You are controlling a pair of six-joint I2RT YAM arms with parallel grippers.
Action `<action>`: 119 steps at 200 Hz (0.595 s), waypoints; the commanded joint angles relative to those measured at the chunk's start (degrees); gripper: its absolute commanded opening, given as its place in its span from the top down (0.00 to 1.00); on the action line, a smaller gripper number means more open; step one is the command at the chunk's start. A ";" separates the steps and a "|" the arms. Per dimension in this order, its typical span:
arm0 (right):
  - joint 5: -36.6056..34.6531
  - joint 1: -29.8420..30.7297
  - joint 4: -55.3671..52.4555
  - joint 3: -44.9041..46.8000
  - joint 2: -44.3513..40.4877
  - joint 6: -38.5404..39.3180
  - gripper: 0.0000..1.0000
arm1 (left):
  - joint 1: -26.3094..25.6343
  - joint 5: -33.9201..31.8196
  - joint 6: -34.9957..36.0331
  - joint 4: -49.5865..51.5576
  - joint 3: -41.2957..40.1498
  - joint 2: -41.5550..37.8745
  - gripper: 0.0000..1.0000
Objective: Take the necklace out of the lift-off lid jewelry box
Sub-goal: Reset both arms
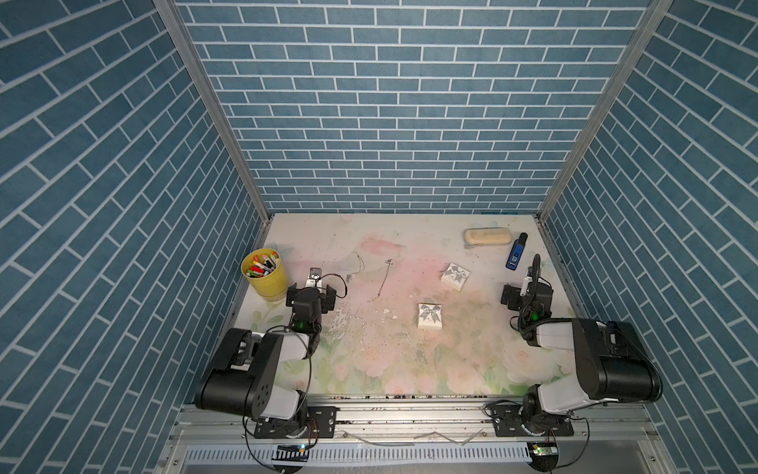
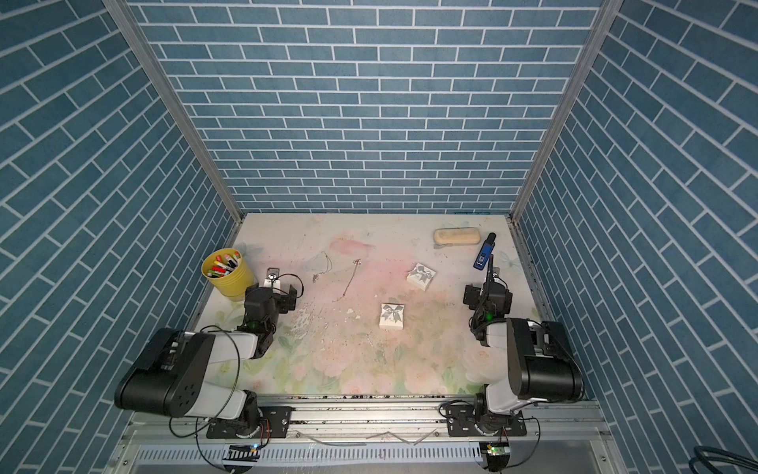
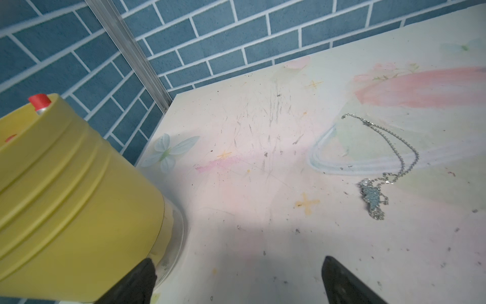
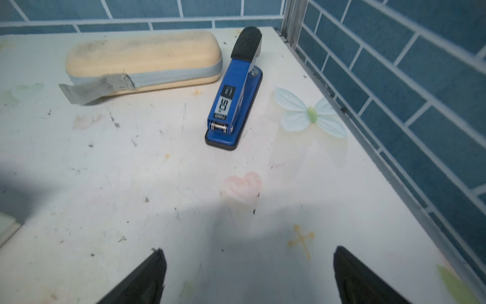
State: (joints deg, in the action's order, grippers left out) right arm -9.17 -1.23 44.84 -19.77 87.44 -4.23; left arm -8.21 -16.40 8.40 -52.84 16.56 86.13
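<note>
Jaws: your left jaws and right jaws both stand wide, with nothing between them.
Bench (image 1: 369,369): pale floral print, scratched and speckled with crumbs.
Room: blue brick-pattern walls (image 1: 389,123) on three sides.
Necklace (image 3: 371,194): silver chain with a sparkly blue-grey pendant, lying loose on the bench toward its left edge, outside both boxes.
Second chain (image 1: 384,279): stretched out beside it, nearer the middle.
Boxes: white, grey bow on top; mid-bench box (image 1: 430,315), tilted box (image 1: 455,277) nearer the right edge.

Table (image 1: 410,369) holds pot (image 1: 266,279) at left edge, necklace (image 1: 355,266) and chain (image 1: 383,281) right of it, far box (image 1: 456,276) and near box (image 1: 430,315) right of centre, case (image 1: 487,237) left of stapler (image 1: 516,256) at back right.
</note>
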 commanded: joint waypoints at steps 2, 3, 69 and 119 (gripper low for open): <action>2.21 -0.78 4.43 -1.96 0.20 -0.37 0.01 | 1.33 1.33 -1.90 -8.38 0.02 1.35 0.00; 2.09 -0.78 3.83 -2.30 0.15 -0.40 0.01 | 1.39 1.35 -2.03 -7.48 0.21 1.16 0.00; 2.58 -0.70 5.67 -2.21 0.72 0.25 0.01 | 5.22 6.14 -4.91 2.59 5.29 1.41 0.00; 2.92 -0.70 4.15 -2.92 0.87 0.45 0.01 | 5.22 6.19 -4.89 2.66 5.35 1.41 0.00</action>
State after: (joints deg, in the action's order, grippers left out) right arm -7.14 -1.67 48.45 -21.02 88.07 -4.23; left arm -3.27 -10.79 4.05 -50.70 21.65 87.70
